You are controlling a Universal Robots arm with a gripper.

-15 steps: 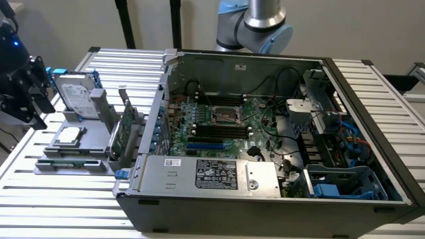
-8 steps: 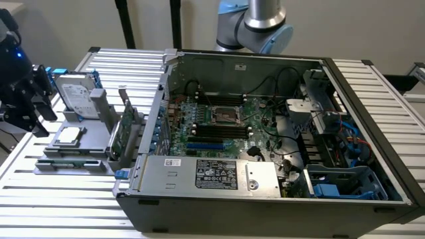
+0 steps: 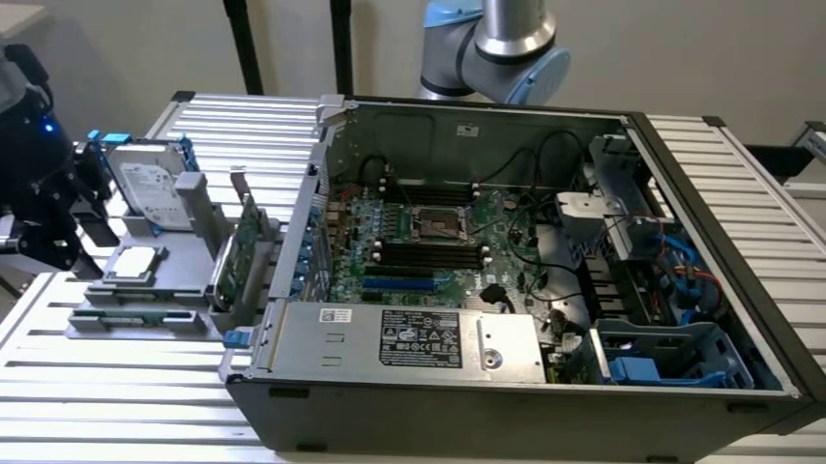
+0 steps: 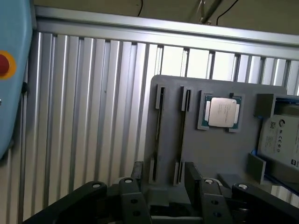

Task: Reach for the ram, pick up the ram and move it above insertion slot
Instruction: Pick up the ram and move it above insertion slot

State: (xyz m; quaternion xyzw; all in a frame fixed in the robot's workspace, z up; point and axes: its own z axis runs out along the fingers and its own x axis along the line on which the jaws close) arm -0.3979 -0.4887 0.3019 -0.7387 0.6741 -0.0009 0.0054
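The ram (image 3: 135,318) is a thin greenish stick standing on edge in the front slots of the grey fixture (image 3: 181,256), at the exterior view's left. In the wrist view the two narrow slots (image 4: 159,130) run side by side; I cannot tell which one holds the stick. My gripper (image 3: 52,246) hangs dark above the fixture's left end. In the wrist view the gripper (image 4: 163,186) is open, its black fingers (image 4: 135,184) straddling the near ends of both slots with nothing between them. The motherboard's black memory slots (image 3: 427,253) lie inside the open case.
The fixture also carries a processor chip (image 4: 222,112), a hard drive (image 3: 149,188) and a taller green card with a bracket (image 3: 235,253). The open computer case (image 3: 516,387) stands to the right on a ribbed metal table (image 3: 116,396). The arm's base (image 3: 497,43) is behind the case.
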